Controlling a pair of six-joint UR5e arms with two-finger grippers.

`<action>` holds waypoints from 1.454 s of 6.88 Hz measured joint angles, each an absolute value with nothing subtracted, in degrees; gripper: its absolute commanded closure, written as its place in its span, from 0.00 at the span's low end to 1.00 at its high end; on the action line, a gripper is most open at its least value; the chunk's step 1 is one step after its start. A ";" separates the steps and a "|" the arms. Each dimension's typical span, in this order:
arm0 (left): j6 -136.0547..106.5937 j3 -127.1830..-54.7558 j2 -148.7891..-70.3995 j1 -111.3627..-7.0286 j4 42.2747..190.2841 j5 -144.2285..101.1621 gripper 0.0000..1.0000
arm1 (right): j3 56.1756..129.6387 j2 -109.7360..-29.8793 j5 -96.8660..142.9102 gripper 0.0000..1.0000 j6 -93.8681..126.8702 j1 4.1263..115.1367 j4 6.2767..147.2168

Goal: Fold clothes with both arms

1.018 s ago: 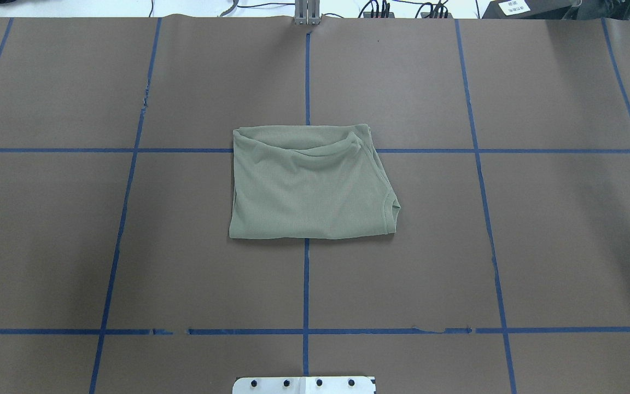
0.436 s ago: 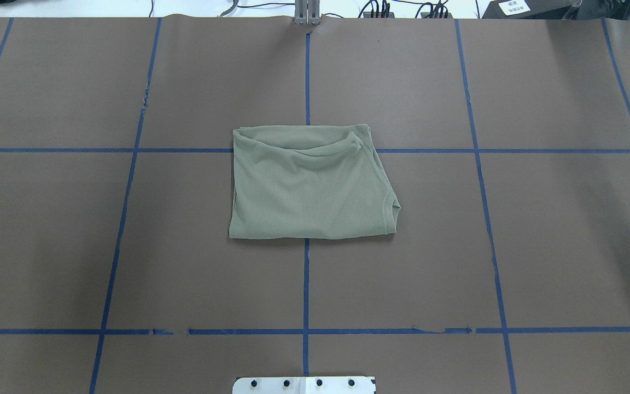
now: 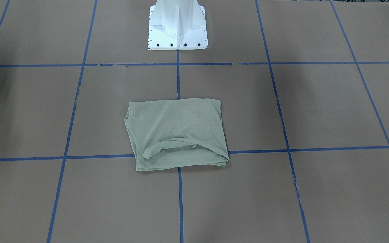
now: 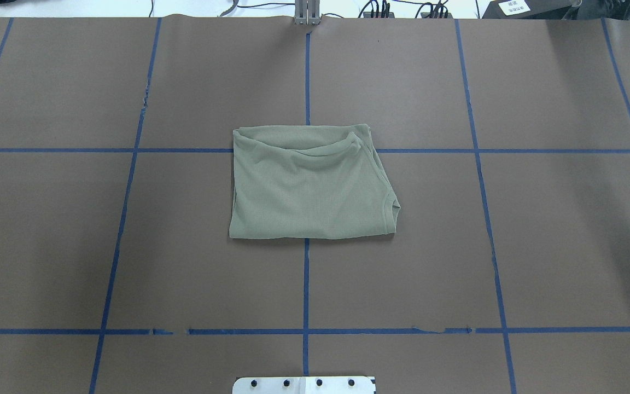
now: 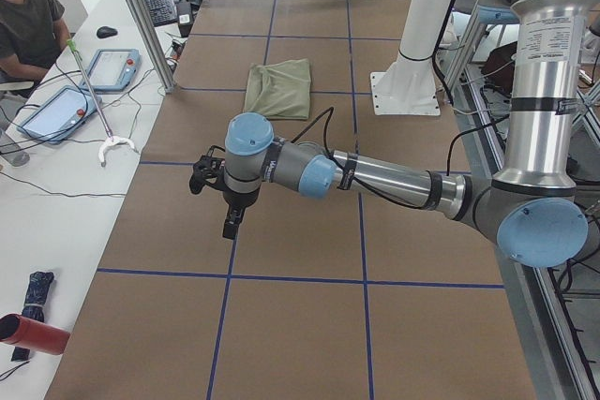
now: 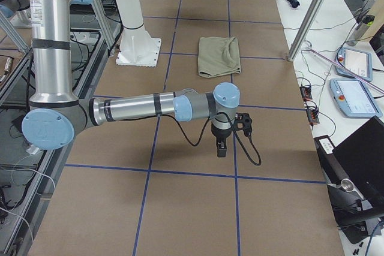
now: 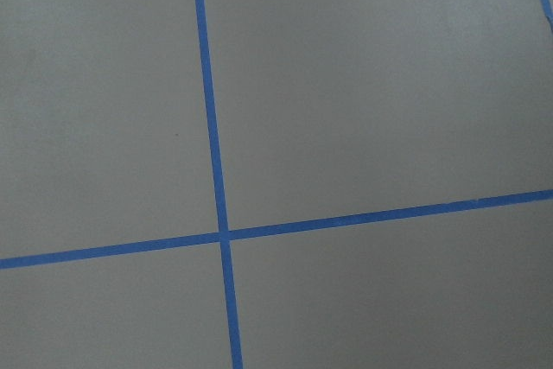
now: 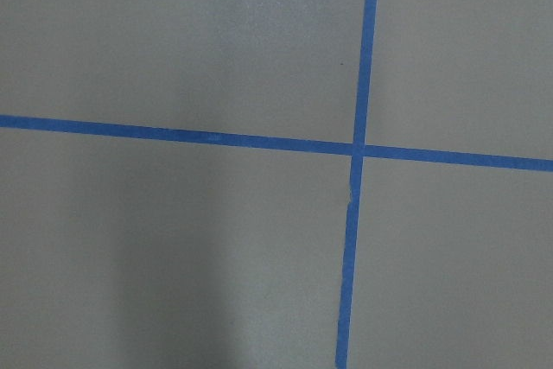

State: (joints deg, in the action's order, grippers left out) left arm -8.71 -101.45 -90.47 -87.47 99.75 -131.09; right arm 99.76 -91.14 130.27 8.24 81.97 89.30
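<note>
The shirt (image 4: 311, 186) is lying folded mid-frame, and its puckered upper edge is lying still. The left gripper (image 5: 230, 223) and right gripper (image 6: 221, 148) are hovering well apart; I cannot tell whether they are open or closed.

Brown paper-covered table (image 4: 47, 246), blue tape grid (image 4: 306, 284). White bench (image 5: 84, 170) along its far edge: teach pendants (image 5: 56, 111), keyboard (image 5: 159, 5).
</note>
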 measured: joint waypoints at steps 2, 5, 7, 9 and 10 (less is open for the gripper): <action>-8.70 -102.49 -90.45 -87.46 99.75 -131.48 0.00 | 99.76 -91.12 130.26 0.00 8.59 81.19 89.28; -8.70 -103.80 -88.14 -87.49 99.62 -131.33 0.00 | 99.89 -91.14 130.21 0.00 8.66 80.21 89.23; -8.68 -104.20 -87.58 -87.58 93.51 -131.19 0.00 | 99.82 -91.14 130.17 0.00 8.64 79.88 89.29; -6.25 -103.75 -87.61 -87.85 88.72 -130.56 0.00 | 99.78 -91.13 130.09 0.00 8.62 79.72 89.26; -2.69 -102.20 -87.58 -87.95 88.26 -129.75 0.00 | 99.78 -91.09 130.03 0.00 8.61 79.67 89.27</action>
State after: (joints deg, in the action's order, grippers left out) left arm -2.69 -102.20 -87.58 -87.95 88.26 -129.75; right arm 99.78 -91.09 130.03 8.61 79.67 89.27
